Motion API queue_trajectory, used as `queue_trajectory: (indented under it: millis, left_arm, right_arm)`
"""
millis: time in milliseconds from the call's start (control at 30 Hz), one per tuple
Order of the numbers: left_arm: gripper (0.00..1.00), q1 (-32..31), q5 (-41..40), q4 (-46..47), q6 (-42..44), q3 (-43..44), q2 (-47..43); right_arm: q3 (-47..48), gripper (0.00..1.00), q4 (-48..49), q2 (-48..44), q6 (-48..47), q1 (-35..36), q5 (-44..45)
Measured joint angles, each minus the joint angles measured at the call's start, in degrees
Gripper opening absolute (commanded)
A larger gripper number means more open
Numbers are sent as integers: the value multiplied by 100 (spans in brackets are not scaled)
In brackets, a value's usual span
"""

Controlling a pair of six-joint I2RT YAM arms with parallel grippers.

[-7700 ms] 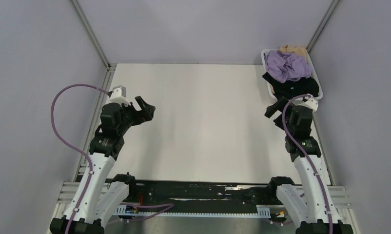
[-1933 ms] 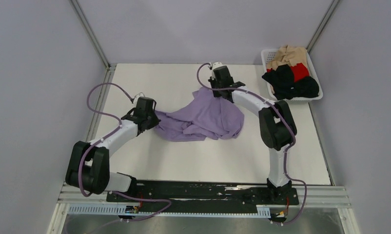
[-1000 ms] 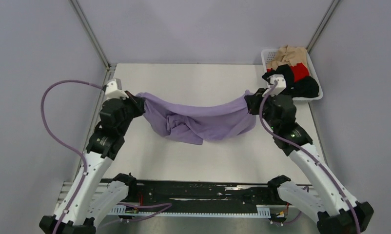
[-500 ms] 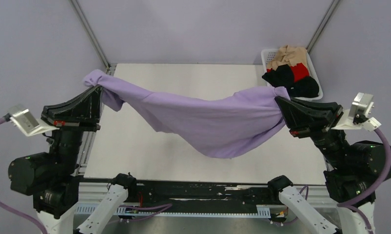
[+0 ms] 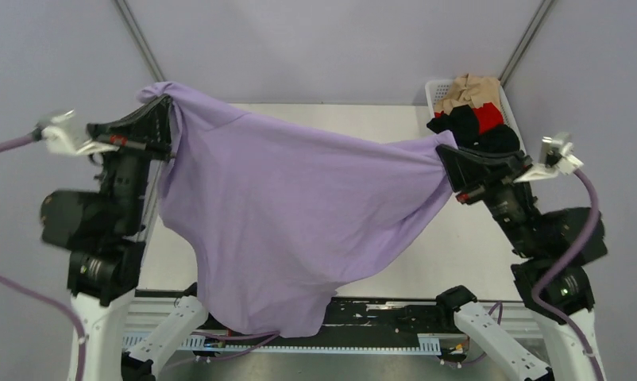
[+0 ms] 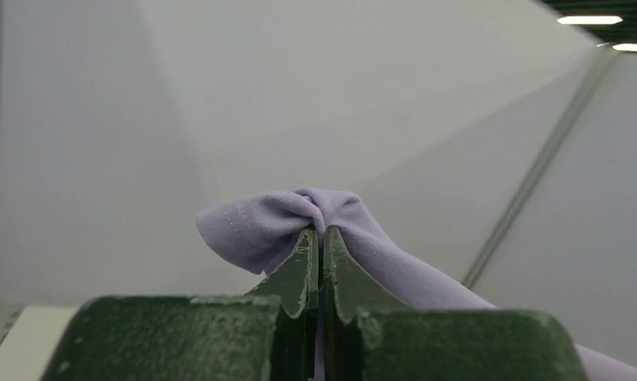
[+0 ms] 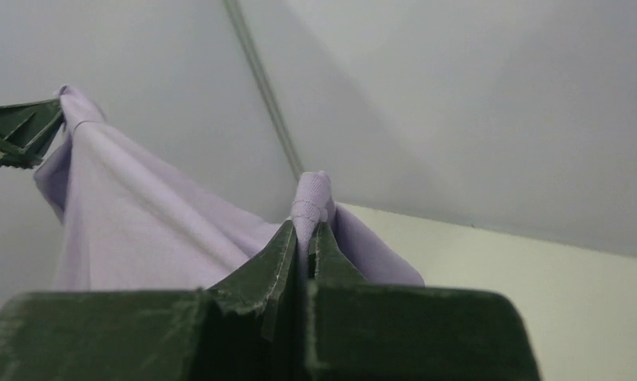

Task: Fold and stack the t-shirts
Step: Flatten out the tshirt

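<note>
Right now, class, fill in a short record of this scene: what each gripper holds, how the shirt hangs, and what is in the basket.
left gripper: shut on one edge of the lavender t-shirt
right gripper: shut on another edge of the same shirt
shirt state: lifted off the table, unfolded, hanging open between the two grippers
basket: at the table's far right corner
basket contents: tan shirt, black shirt, red shirt, all crumpled
folded stack: none in view

The lavender t-shirt is soft matt cloth with a stitched hem. The left hand and right hand are dark green, matt, grainy and scuffed. Under the shirt, the worktop is smooth matt white. Beside it, the basket is white plastic mesh.
</note>
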Motion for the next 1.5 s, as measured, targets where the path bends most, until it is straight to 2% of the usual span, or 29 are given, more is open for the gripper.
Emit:
queue_trajectory:
  millis: [167, 267, 333, 367, 400, 433, 467, 500, 533, 600, 700, 833, 1067, 1167, 1267, 1367, 1500]
  left_arm:
    - [1, 4, -1300, 302, 267, -485, 1635]
    - [12, 87, -1759, 566, 378, -564, 3130]
    - [28, 212, -1878, 684, 404, -503, 4328]
    - [59, 280, -1926, 669, 411, -363, 4972]
    - [79, 339, -1991, 662, 435, -164, 5547]
    - [95, 411, -2046, 557, 466, 166, 6216]
    - [97, 485, -2096, 413, 450, 627, 6924]
    - [99, 535, -2124, 295, 468, 1034, 7455]
    - [99, 575, -2146, 127, 431, 1416, 7919]
    - [100, 634, -2186, -306, 411, 2068, 8574]
    - [100, 688, -2173, -710, 369, 2234, 8618]
    - [100, 647, -1993, -745, 208, 1788, 7884]
    - [100, 284, -1591, -820, -273, -35, 5753]
    - [100, 79, -887, -597, -496, -1137, 5066]
    - [100, -31, -153, -323, -728, -2109, 4819]
    - [100, -31, 240, -177, -920, -2780, 4826]
    - [100, -26, 330, -111, -1117, -3112, 4833]
  right_arm:
    - [-739, 9, -28, 857, 457, 0, 1733]
    - [-1132, 11, -81, 1963, 761, -42, 2702]
    - [-1174, 25, -118, 3012, 984, -225, 3010]
    - [-1174, 40, -101, 3438, 1060, -326, 3049]
    - [-1099, 58, -168, 4076, 1110, -549, 3032]
    - [-975, 67, -234, 4634, 1158, -745, 2981]
    - [-776, 79, -326, 5134, 1189, -960, 2944]
    - [-402, 95, -522, 5733, 1141, -1178, 2881]
    - [-118, 99, -614, 6118, 1141, -1290, 2872]
    - [564, 100, -798, 6826, 1104, -1528, 2896]
    - [791, 100, -887, 6902, 1128, -1574, 2927]
    - [442, 100, -844, 6398, 1241, -1515, 2820]
    - [-1488, 100, -553, 4962, 1423, -1482, 2162]
    - [-2249, 100, -184, 4572, 1438, -1488, 1711]
    - [-2441, 100, 131, 4669, 1434, -1486, 1156]
    - [-2430, 100, 485, 4918, 1471, -1486, 824]
    - [-2538, 100, 623, 5176, 1668, -1482, 754]
